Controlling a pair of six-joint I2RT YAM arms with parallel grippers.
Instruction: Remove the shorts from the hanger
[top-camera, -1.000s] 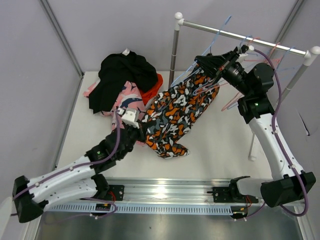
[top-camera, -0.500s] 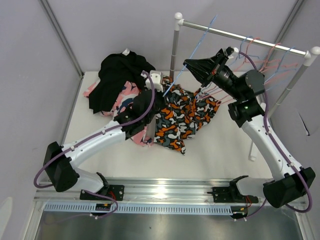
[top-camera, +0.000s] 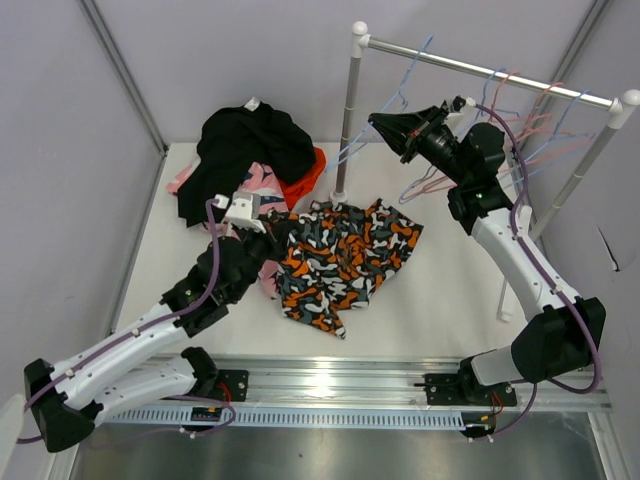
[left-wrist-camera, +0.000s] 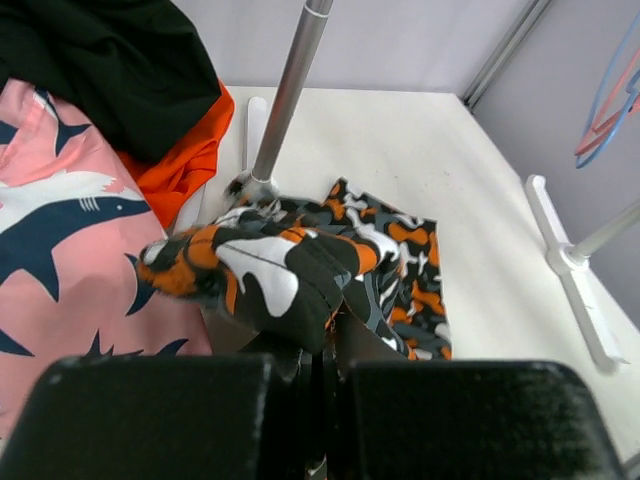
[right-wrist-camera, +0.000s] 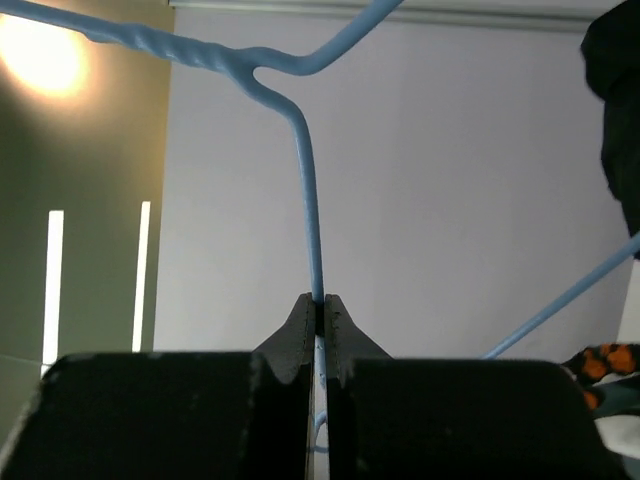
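Left wrist view: my left jaws are clamped tight on a bunched fold of the blotch-patterned shorts (left-wrist-camera: 290, 270), which lie spread on the surface (top-camera: 440, 290), toward the middle of its far edge. My right jaws pinch the blue hanger (right-wrist-camera: 308, 200) by its wire, raised above that far edge.

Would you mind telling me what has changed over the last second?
The patterned shorts came off the hanger and now lie on the table. The left gripper, shut on their edge, reached forward, then pulled back. The right gripper kept hold of the bare hanger, shifting slightly left. The pile of other shorts stayed put.
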